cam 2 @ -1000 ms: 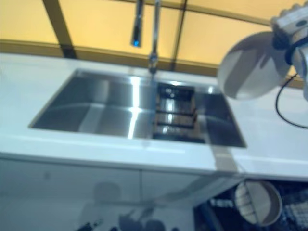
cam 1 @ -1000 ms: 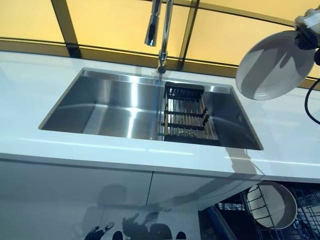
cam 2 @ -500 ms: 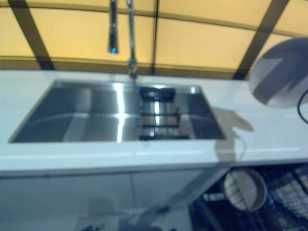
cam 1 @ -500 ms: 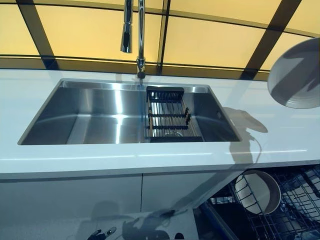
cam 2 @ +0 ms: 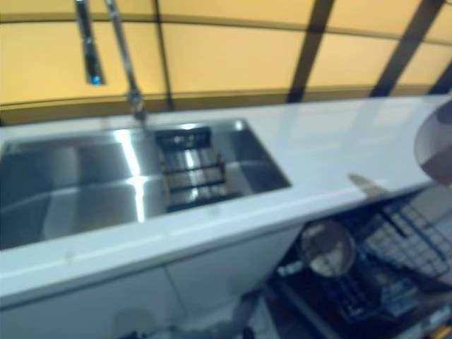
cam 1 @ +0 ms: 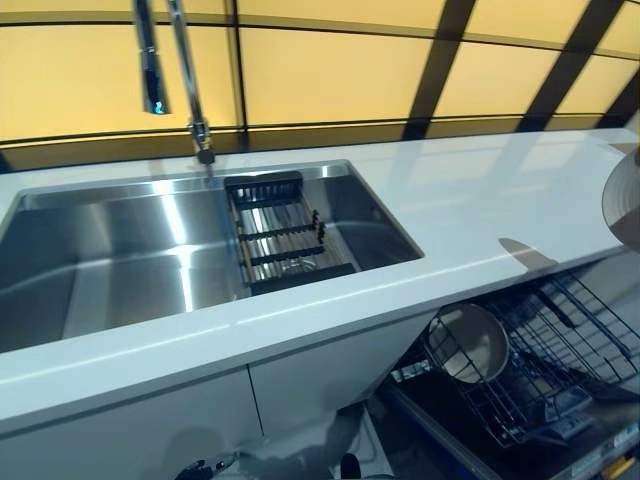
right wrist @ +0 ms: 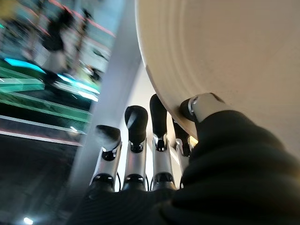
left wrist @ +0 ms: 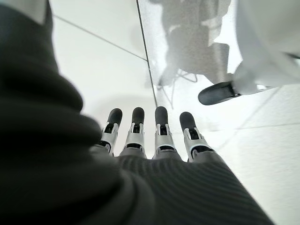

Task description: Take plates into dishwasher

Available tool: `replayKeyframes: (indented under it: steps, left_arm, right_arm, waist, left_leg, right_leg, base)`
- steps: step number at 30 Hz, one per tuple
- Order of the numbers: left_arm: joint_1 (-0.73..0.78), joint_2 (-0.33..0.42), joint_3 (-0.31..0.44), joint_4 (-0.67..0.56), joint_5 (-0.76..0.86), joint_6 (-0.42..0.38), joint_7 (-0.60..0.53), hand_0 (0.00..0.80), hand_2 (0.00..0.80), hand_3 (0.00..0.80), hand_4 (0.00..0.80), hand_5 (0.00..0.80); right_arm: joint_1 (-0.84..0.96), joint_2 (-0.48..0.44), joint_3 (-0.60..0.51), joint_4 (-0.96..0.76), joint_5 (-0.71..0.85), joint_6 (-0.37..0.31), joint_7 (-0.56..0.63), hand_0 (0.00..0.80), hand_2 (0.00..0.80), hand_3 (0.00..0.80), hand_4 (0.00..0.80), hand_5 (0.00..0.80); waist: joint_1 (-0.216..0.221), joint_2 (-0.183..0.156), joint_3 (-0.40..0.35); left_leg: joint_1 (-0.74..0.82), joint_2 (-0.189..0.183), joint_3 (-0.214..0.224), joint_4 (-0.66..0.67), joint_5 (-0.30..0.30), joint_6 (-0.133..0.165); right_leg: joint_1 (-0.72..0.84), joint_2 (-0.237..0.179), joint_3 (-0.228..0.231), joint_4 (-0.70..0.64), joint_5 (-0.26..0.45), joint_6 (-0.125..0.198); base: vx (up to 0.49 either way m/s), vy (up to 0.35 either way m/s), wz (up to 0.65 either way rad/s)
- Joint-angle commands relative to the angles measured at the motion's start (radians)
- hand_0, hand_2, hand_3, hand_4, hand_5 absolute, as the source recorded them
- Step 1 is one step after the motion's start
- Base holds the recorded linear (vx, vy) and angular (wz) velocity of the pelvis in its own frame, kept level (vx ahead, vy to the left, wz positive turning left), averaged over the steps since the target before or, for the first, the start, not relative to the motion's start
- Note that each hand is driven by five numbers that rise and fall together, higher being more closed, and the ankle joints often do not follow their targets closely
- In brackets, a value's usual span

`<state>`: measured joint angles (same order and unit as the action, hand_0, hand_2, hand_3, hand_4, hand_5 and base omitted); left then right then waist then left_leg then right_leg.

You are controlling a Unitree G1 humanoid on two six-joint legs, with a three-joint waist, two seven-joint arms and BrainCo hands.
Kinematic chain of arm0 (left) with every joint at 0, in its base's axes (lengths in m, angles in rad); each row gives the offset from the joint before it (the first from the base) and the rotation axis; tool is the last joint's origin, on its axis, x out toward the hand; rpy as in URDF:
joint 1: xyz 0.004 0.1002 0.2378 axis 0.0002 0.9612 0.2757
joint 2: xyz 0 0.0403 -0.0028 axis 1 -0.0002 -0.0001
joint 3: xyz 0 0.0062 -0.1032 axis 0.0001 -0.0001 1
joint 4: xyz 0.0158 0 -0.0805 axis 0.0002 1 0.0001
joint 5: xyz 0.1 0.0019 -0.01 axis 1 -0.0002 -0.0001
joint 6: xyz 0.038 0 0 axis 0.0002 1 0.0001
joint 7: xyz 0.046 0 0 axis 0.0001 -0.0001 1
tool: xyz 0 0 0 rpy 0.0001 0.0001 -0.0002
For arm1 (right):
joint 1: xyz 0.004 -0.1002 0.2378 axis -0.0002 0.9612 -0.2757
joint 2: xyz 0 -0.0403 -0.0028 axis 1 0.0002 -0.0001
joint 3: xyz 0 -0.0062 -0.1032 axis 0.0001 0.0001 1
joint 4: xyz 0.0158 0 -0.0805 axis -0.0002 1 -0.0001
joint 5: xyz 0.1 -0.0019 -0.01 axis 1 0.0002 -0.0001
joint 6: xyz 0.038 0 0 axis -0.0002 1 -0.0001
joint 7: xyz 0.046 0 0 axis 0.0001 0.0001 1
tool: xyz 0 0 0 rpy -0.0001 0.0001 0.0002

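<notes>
plate in right hand | bowl in dishwasher rack

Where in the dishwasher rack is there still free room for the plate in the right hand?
The rack looks bare to the right of the bowl, which crowds its left end. The plate is pinched in the right hand.
</notes>
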<state>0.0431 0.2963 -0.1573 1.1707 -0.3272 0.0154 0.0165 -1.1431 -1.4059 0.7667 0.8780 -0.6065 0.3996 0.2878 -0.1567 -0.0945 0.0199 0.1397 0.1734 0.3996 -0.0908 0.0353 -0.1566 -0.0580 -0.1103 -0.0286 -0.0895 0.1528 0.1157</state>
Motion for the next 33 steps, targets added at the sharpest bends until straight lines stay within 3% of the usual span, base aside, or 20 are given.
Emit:
replayKeyframes:
  steps: [1, 9, 12, 13, 19, 22, 23, 25, 26, 33]
  left_arm:
    - [-0.089, 0.044, -0.03, 0.036, 0.022, 0.008, -0.004, 0.0, 0.0, 0.0, 0.0, 0.0]
    - [-0.11, 0.04, -0.008, 0.047, 0.032, 0.022, 0.006, 0.0, 0.0, 0.0, 0.0, 0.0]
    - [-0.115, 0.042, 0.002, 0.046, 0.029, 0.027, 0.006, 0.0, 0.0, 0.0, 0.0, 0.0]
    - [-0.116, 0.039, 0.001, 0.045, 0.028, 0.028, 0.006, 0.0, 0.0, 0.0, 0.0, 0.0]
    - [-0.112, 0.028, 0.018, 0.039, 0.02, 0.03, 0.014, 0.0, 0.0, 0.0, 0.0, 0.0]
    - [-0.109, 0.026, 0.02, 0.036, 0.025, 0.03, 0.015, 0.0, 0.0, 0.0, 0.0, 0.0]
    - [-0.109, 0.026, 0.021, 0.034, 0.026, 0.033, 0.015, 0.0, 0.0, 0.0, 0.0, 0.0]
    - [-0.109, 0.024, 0.017, 0.033, 0.028, 0.035, 0.015, 0.0, 0.0, 0.0, 0.0, 0.0]
    - [-0.111, 0.024, 0.014, 0.032, 0.028, 0.033, 0.014, 0.0, 0.0, 0.0, 0.0, 0.0]
    - [-0.117, 0.014, -0.01, 0.017, 0.021, 0.027, 0.006, 0.0, 0.0, 0.0, 0.0, 0.0]
  right_arm:
    - [-0.049, -0.047, -0.034, 0.016, -0.03, 0.02, 0.014, 0.8, 0.8, 0.8, 0.8, 0.8]
    - [0.16, -0.048, -0.205, 0.011, -0.007, -0.018, 0.058, 0.8, 0.8, 0.8, 0.8, 0.8]
    - [0.255, -0.034, -0.283, -0.041, 0.01, -0.005, 0.079, 0.8, 0.8, 0.8, 0.8, 0.8]
    - [0.267, -0.031, -0.291, -0.05, 0.009, -0.001, 0.082, 0.8, 0.8, 0.8, 0.8, 0.8]
    - [0.427, 0.014, -0.443, -0.149, 0.01, 0.033, 0.108, 0.8, 0.8, 0.8, 0.8, 0.8]
    - [0.459, 0.041, -0.475, -0.175, 0.008, 0.056, 0.129, 0.8, 0.8, 0.8, 0.8, 0.8]
    - [0.466, 0.06, -0.484, -0.185, 0.004, 0.072, 0.138, 0.8, 0.8, 0.8, 0.8, 0.8]
    - [0.47, 0.078, -0.485, -0.181, -0.005, 0.084, 0.139, 0.8, 0.8, 0.8, 0.8, 0.8]
    - [0.467, 0.103, -0.487, -0.174, -0.006, 0.099, 0.134, 0.8, 0.8, 0.8, 0.8, 0.8]
    - [0.42, 0.189, -0.446, -0.136, -0.005, 0.171, 0.112, 0.8, 0.8, 0.8, 0.8, 0.8]
  waist:
    - [-0.014, -0.052, 0.044]
    - [-0.048, -0.051, 0.043]
    - [-0.059, -0.051, 0.046]
    - [-0.062, -0.04, 0.045]
    - [-0.074, -0.028, 0.052]
    - [-0.071, -0.025, 0.057]
    - [-0.069, -0.034, 0.06]
    - [-0.065, -0.021, 0.061]
    - [-0.06, -0.027, 0.068]
    - [-0.043, -0.008, 0.086]
  left_leg:
    - [0.069, -0.012, 0.001, 0.009, -0.102, 0.086]
    - [0.079, -0.011, 0.027, 0.022, -0.118, 0.092]
    - [0.082, -0.011, 0.031, 0.033, -0.126, 0.094]
    - [0.095, -0.011, 0.019, 0.029, -0.153, 0.095]
    - [0.097, -0.014, 0.018, 0.028, -0.157, 0.099]
    - [0.097, -0.014, 0.015, 0.029, -0.157, 0.098]
    - [0.084, -0.015, 0.027, 0.034, -0.13, 0.097]
    - [0.095, -0.015, 0.012, 0.027, -0.153, 0.097]
    - [0.081, -0.016, 0.021, 0.032, -0.127, 0.095]
    - [0.073, -0.024, -0.003, 0.021, -0.118, 0.091]
  right_leg:
    - [0.011, -0.04, 0.01, 0.002, -0.014, 0.106]
    - [-0.007, -0.042, 0.035, 0.002, 0.0, 0.108]
    - [-0.012, -0.043, 0.042, 0.002, 0.006, 0.107]
    - [-0.002, -0.042, 0.04, 0.002, -0.011, 0.116]
    - [-0.007, -0.043, 0.043, 0.004, -0.01, 0.114]
    - [-0.009, -0.045, 0.04, 0.005, -0.011, 0.112]
    - [-0.02, -0.048, 0.041, 0.004, 0.009, 0.101]
    - [-0.011, -0.049, 0.037, 0.005, -0.01, 0.109]
    - [-0.022, -0.051, 0.034, 0.004, 0.008, 0.099]
    - [-0.028, -0.056, 0.026, 0.005, 0.003, 0.092]
  base:
    - [0.008, 0.029, -0.28]
    - [0.002, 0.002, -0.14]
    - [0.028, 0.011, -0.08]
    - [0.076, 0.057, -0.08]
    - [0.012, 0.011, -0.02]
    - [-0.021, -0.028, 0.0]
    - [0.0, 0.0, 0.0]
    - [0.0, 0.0, 0.0]
    - [-0.092, -0.072, 0.01]
    - [-0.025, 0.002, 0.02]
